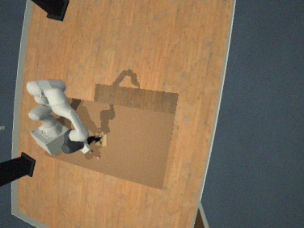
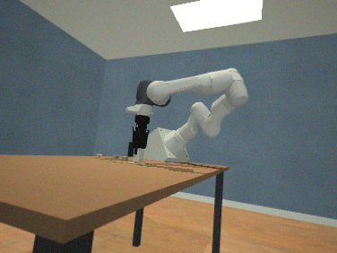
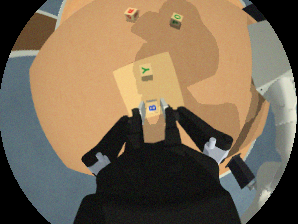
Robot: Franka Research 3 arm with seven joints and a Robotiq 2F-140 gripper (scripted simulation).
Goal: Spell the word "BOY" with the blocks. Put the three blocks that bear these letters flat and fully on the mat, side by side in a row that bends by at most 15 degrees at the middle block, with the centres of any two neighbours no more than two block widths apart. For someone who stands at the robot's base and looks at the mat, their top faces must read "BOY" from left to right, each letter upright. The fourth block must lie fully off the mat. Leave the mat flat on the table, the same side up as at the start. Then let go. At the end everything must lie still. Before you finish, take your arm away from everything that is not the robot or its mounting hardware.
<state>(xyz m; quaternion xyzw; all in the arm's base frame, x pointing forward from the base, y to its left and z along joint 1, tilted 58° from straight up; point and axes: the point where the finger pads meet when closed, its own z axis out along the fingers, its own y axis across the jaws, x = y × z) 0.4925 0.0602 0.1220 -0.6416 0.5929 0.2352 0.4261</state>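
Observation:
The pale yellow mat (image 3: 123,79) (image 1: 104,142) lies flat. My gripper (image 3: 152,105) (image 2: 138,159) is partly open, low at the mat's edge nearest the gripper body in the wrist view. Its fingers stand on either side of the block with a blue B (image 3: 152,108), with narrow gaps beside it. The fingers partly hide this block's sides and its footing. The block with a green Y (image 3: 145,70) stands on the mat beyond the B block; its letter looks turned relative to the B. The block with a green O (image 3: 176,19) is off the mat.
A block with a red letter (image 3: 131,14) (image 2: 99,156) stands off the mat, left of the O block in the wrist view; its letter is too small to read. The arm's base (image 1: 49,138) stands near the table edge.

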